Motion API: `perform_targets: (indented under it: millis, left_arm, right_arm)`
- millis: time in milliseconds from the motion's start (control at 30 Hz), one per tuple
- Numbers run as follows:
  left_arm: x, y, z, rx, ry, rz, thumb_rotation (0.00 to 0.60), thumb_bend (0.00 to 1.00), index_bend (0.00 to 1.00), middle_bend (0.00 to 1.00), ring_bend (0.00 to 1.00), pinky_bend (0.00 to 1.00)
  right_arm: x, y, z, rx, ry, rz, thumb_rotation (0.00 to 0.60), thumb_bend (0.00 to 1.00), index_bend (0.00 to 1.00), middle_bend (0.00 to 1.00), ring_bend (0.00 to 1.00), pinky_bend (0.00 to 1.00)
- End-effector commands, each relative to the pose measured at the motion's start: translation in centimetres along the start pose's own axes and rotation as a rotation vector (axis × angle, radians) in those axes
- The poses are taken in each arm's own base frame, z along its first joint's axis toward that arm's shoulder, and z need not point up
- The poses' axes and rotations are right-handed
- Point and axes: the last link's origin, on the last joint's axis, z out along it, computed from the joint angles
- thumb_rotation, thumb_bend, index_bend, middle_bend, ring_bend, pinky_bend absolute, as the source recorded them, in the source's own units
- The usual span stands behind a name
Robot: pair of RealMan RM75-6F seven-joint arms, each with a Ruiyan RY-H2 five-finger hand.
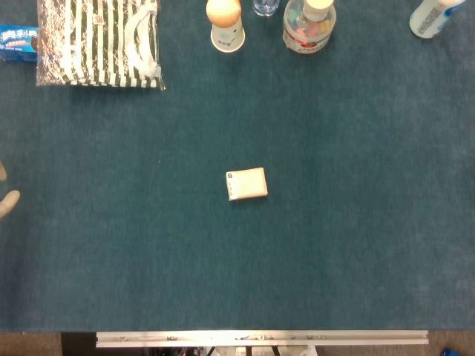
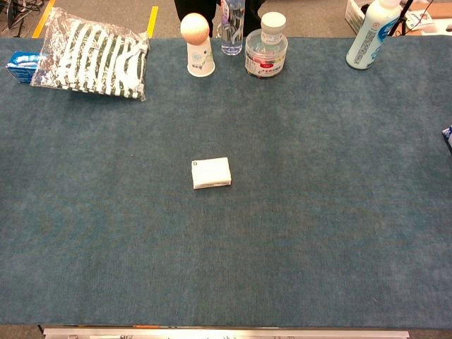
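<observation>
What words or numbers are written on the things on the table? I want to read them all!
No text here can be read for sure.
Small white box: a tiny dark mark at one corner, too small to read.
Blue packet: white lettering, blurred.
Clear jar: a red label mark, too small.
White bottle: print, blurred.
Striped bag: only stripes, no words.

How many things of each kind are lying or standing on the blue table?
Bottles: 2
Jar: 1
Cup: 1
Ball: 1
Box: 1
Bag: 1
Packets: 2
Total: 9
</observation>
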Motion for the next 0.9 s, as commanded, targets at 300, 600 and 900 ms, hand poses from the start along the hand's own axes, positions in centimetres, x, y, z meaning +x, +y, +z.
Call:
perform_targets:
  millis: [300,600,900]
  left_arm:
    - [0.1,-0.1,0.0,0.002,0.007,-0.012,0.6,0.0,0.61,0.57,0.39,0.49]
    - [0.6,0.2,-0.2,0.003,0.018,-0.008,0.6,0.0,0.61,0.57,0.39,0.49]
    - [0.5,0.0,0.2,0.006,0.017,-0.015,0.6,0.01,0.61,0.57,0.39,0.49]
  right_arm:
    - [0.0,-0.1,-0.1,0.005,-0.004,-0.002,0.6,0.0,0.32,0.28,0.17,0.26]
    - [-1.1,-1.0,-0.4,0.044,-0.055,-0.032,0.6,0.0,0.32,0.28,0.17,0.26]
    - [-3.0,-5.6,0.1,0.223,-0.143,-0.084,0.6,0.0,0.28,0.36,0.21,0.29]
